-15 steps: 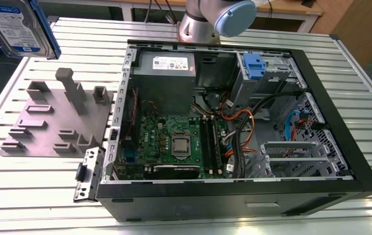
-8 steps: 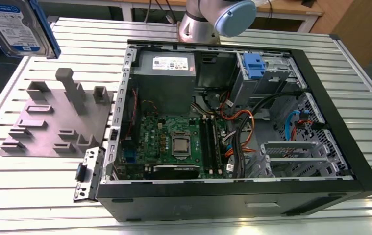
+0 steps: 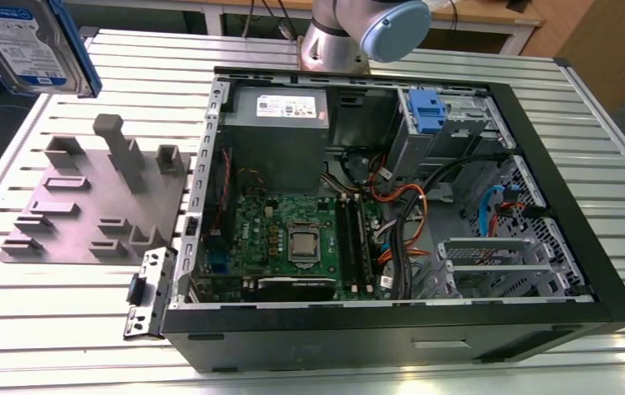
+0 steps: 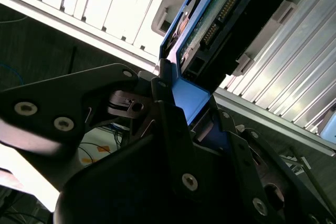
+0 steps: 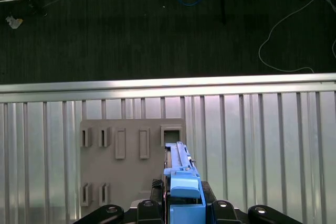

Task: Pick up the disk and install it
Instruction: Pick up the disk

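The disk [image 3: 25,39], a silver drive with a white-and-blue label in a bright blue carrier, hangs high above the table at the exterior view's far left, over the grey fixture plate [image 3: 81,206]. In the second wrist view my gripper [image 4: 191,109] is shut on the blue carrier's end, and the disk [image 4: 226,19] sticks out beyond the fingers. The first wrist view shows the disk [image 5: 181,163] edge-on between the dark fingers [image 5: 151,207], above the fixture plate [image 5: 131,161].
An open computer case [image 3: 400,333] lies on the slatted aluminium table [image 3: 48,329], with a motherboard, cables, a grey power supply [image 3: 279,123] and a metal drive cage with a blue tab [image 3: 427,111]. The arm's base [image 3: 345,37] stands behind the case.
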Controlling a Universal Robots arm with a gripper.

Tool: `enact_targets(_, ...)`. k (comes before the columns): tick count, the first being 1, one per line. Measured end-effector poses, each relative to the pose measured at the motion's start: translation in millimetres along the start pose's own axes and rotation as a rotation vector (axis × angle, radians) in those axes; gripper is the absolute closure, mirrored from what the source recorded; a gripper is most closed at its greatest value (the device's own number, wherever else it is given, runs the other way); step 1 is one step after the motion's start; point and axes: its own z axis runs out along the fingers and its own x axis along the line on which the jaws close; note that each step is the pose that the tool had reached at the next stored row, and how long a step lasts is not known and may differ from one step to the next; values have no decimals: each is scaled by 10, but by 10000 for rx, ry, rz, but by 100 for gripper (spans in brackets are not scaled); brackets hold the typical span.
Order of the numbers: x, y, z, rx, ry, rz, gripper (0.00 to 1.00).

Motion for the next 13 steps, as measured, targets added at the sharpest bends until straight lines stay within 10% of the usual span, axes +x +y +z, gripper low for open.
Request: enact_targets(13, -1, 0, -32, 1, -1, 0, 63)
